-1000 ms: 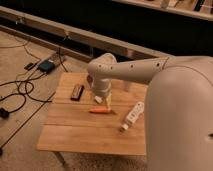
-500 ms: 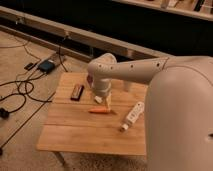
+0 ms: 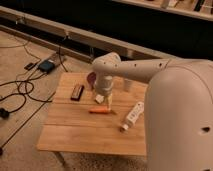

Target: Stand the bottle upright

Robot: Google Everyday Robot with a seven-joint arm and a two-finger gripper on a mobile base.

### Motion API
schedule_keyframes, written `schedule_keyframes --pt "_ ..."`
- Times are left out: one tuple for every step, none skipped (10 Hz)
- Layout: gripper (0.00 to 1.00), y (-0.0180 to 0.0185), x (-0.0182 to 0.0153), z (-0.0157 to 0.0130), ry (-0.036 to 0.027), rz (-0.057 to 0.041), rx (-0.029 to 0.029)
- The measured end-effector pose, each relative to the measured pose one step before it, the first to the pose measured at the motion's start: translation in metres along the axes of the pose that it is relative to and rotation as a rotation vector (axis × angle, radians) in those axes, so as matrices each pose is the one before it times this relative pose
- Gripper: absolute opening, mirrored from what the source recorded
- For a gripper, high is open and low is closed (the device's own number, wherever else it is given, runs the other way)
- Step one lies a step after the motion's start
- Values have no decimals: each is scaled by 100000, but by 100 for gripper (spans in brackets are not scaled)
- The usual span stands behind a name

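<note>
Here the bottle lies flat on the bench, the claw hanging nearby, its grip state impossible to tell.

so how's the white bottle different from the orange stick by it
The bottle is white and thick; the orange stick is thin. The bottle is also longer than the stick. The bottle lies diagonally, while the stick lies straight across the table. Both lie flat on the wood. The gripper hangs just over the stick, apart from the bottle.
</note>
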Motion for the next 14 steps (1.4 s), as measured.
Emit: schedule_keyframes --pt "65 -752 -881 -236 651 816 81" --pt "65 -801 -853 -480 2 -356 -45" --pt "65 -803 -589 -279 -184 -418 467" --pt "65 -1207 -715 -427 -724 -930 806" --pt "65 -1062 -500 -165 -771 -585 945" --pt "65 -975 -327 5 -707 -355 942" --pt "65 -1586 -468 102 -1382 -131 1360" --pt "65 -694 -234 177 -824 213 196" --pt "65 -832 -312 263 -1283 290 -113" --pt "65 -1222 -307 479 -1124 1447 81" --pt "65 -960 -177 367 -571 1741 74" --pt "65 -1219 -96 451 -115 2300 314" --pt "65 -926 -80 318 -80 1944 -21" --pt "65 -1865 -153 630 -43 3871 79"
